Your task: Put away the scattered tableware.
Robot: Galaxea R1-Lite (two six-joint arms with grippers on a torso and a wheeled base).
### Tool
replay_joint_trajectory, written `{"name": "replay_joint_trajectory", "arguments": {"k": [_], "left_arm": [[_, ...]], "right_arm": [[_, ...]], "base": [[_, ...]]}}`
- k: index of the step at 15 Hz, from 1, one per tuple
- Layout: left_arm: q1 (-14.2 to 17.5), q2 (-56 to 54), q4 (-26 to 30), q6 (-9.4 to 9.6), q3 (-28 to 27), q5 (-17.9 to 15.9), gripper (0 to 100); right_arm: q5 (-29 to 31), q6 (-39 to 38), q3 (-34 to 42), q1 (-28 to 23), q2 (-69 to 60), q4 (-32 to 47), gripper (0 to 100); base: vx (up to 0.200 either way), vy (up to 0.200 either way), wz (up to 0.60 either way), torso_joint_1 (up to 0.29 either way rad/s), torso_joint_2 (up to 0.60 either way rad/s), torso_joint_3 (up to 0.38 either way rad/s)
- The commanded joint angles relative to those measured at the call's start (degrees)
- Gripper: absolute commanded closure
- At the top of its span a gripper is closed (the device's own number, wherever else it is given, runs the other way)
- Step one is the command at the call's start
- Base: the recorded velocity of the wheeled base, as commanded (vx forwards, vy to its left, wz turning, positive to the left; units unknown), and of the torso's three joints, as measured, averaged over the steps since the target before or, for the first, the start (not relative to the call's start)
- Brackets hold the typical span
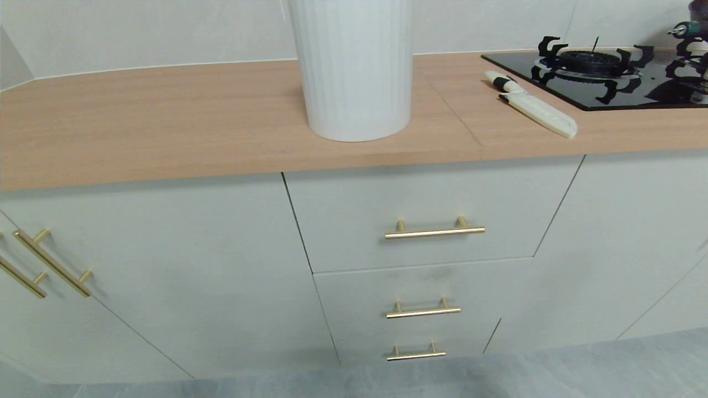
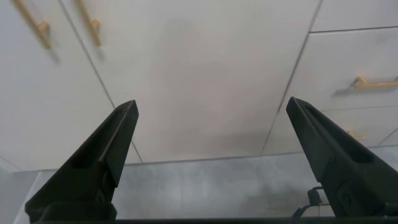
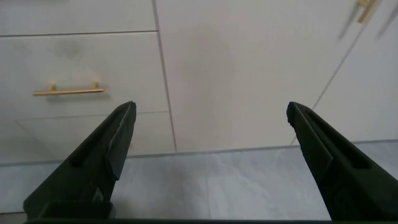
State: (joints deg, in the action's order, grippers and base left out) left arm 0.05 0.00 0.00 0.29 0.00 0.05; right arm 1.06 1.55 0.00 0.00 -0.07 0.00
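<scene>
Two tools hang low before the cabinet fronts, each with its fingers spread wide apart and nothing between them. The left tool [image 2: 211, 106] faces a plain cabinet door [image 2: 199, 74] above the grey floor [image 2: 205, 186], with a brass drawer handle [image 2: 376, 82] off to one side. The right tool [image 3: 210, 109] faces another pale door panel [image 3: 249, 74], beside a drawer front with its own brass handle [image 3: 68, 91].

From the head view the wooden counter [image 1: 166, 127] comes into sight. A white knife [image 1: 531, 104] with a black-and-white grip lies flat on it at the right, just beside the near left corner of the black glass hob [image 1: 608, 77], with its blade toward the near edge. A tall white ribbed container [image 1: 354, 72] stands upright mid-counter, close to the near edge and well apart from the knife. Below it is a stack of three drawers [image 1: 420, 221] with brass bar handles.
</scene>
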Motion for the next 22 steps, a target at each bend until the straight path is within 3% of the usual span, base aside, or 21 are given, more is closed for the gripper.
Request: {"name": "replay_joint_trajectory", "arguments": {"k": [1,5,13,17,22], "left_arm": [[0.04,0.09,0.00,-0.03,0.00,0.04,0],[0.04,0.09,0.00,-0.12,-0.09,0.04,0],[0.04,0.09,0.00,-0.03,0.00,0.04,0],[0.04,0.09,-0.09,-0.20,-0.09,0.04,0],[0.04,0.09,0.00,-0.20,-0.09,0.04,0]], "right_arm": [[-0.01,0.03,0.00,0.00,0.07,0.00,0],[-0.01,0.03,0.00,0.00,0.07,0.00,0],[-0.01,0.03,0.00,0.00,0.07,0.00,0],[-0.01,0.03,0.00,0.00,0.07,0.00,0],[-0.01,0.03,0.00,0.00,0.07,0.00,0]], "base": [[0.000,0.000,0.00,0.000,0.00,0.000],[0.150,0.000,0.00,0.004,0.00,0.004],[0.000,0.000,0.00,0.000,0.00,0.000],[0.200,0.000,0.00,-0.001,0.00,0.000],[0.000,0.000,0.00,0.000,0.00,0.000]]}}
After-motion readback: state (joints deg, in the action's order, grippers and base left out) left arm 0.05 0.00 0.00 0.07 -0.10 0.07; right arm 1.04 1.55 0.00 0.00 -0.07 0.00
